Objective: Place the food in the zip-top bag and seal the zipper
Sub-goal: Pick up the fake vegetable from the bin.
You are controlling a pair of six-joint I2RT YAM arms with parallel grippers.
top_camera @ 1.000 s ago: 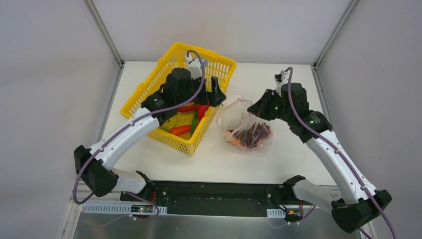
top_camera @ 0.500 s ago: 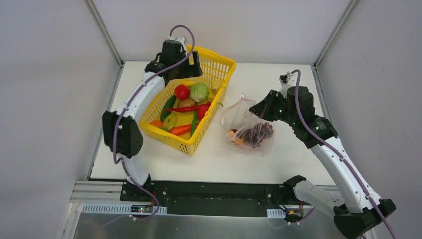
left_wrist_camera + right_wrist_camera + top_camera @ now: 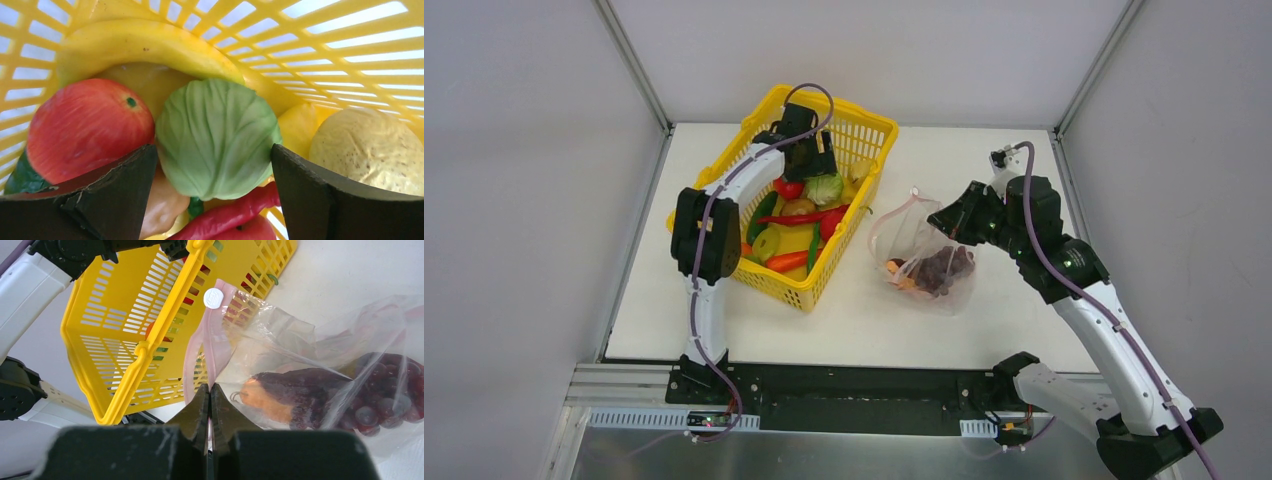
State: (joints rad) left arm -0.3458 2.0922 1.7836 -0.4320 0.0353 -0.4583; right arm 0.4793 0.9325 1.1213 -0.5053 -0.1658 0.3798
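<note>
cabbage (image 3: 217, 135) inside left gripper (image 3: 212, 152) (jaws apart) | right gripper (image 3: 210, 388) pinches zip-top bag (image 3: 300, 340)

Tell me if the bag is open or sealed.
Open: the zipper on the bag gapes in a loop; the right gripper pinches one edge.

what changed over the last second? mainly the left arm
The left arm pulled back from its high reach across the basket, swung to the far end, then dropped in. The left end effector now has open jaws either side of the cabbage, not closed on it. The right end effector drifted slightly right, pinched on the zip-top bag mouth edge throughout. Bag and basket roughly stayed put.
</note>
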